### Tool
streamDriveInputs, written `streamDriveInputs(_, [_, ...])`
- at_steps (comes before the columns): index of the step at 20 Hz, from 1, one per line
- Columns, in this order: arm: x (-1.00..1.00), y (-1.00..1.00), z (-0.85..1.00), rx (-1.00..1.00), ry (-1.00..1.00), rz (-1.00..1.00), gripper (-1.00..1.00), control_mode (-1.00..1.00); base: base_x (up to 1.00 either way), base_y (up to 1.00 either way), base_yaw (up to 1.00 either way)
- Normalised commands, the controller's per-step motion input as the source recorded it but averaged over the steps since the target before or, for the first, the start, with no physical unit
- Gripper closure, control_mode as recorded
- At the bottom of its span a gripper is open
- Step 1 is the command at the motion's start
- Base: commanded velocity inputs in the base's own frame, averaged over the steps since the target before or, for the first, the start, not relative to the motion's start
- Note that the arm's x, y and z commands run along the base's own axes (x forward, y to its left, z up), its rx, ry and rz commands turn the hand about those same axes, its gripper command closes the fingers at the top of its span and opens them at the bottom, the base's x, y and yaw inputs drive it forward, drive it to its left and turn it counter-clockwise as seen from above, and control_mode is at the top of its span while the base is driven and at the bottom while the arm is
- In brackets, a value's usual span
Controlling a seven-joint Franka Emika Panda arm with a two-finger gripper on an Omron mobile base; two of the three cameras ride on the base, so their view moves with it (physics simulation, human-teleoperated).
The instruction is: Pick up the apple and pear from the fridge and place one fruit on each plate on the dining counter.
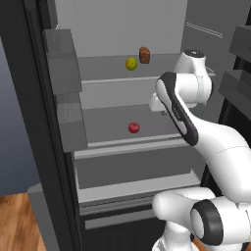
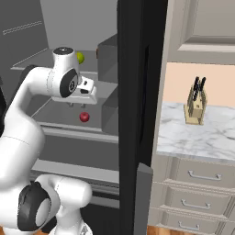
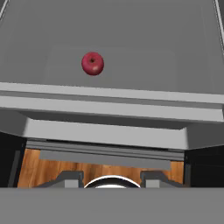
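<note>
My gripper (image 2: 75,104) hangs at the end of my bent arm, inside the open fridge (image 1: 34,98), its jaws spread wide, with no fruit between them. It hovers above the middle shelf (image 1: 105,120), pointing down, and the apple (image 3: 92,63) sits below and ahead of it on that shelf, clear of my fingers and close to the shelf's front lip. From the left base view the apple (image 1: 134,128) lies off to one side of my hand, with bare shelf around it. One shelf higher than my hand, farther back, the pear (image 1: 131,63) rests just beside a brown loaf-like block (image 1: 144,55); I cannot tell whether the two touch. Grey door bins (image 1: 63,59) stand out to the side of my arm. Beyond the fridge frame on the other side, a knife block (image 2: 195,108) stands on a marble wall counter (image 2: 202,133). I judge I am at the very start: reaching for the first fruit, nothing yet picked. The next move calls for keeping my jaws open, bringing them over the apple, lowering around it, and closing before lifting it out past the shelf edge
</note>
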Motion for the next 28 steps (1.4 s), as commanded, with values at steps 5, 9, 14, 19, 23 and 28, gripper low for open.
streamDriveInputs(5, [-0.12, 0.08, 0.0, 0.0, -0.01, 0.0, -1.0, -1.0, 0.0, 0.0, 0.0])
streamDriveInputs(9, [-0.16, 0.21, 0.13, 0.0, -0.09, 0.0, -1.0, -1.0, 0.0, 0.0, 0.0])
streamDriveInputs(14, [0.05, 0.27, -0.65, 0.0, -0.01, 0.0, -1.0, -1.0, 0.0, 0.0, 0.0])
streamDriveInputs(19, [0.53, 0.24, -0.99, 0.0, -0.08, 0.0, -1.0, -1.0, 0.0, 0.0, 0.0])
streamDriveInputs(23, [1.0, 0.14, -0.98, 0.0, -0.11, 0.0, -1.0, -1.0, 0.0, 0.0, 0.0])
streamDriveInputs(28, [0.73, 0.11, -0.39, 0.0, -0.04, 0.0, -1.0, -1.0, 0.0, 0.0, 0.0])
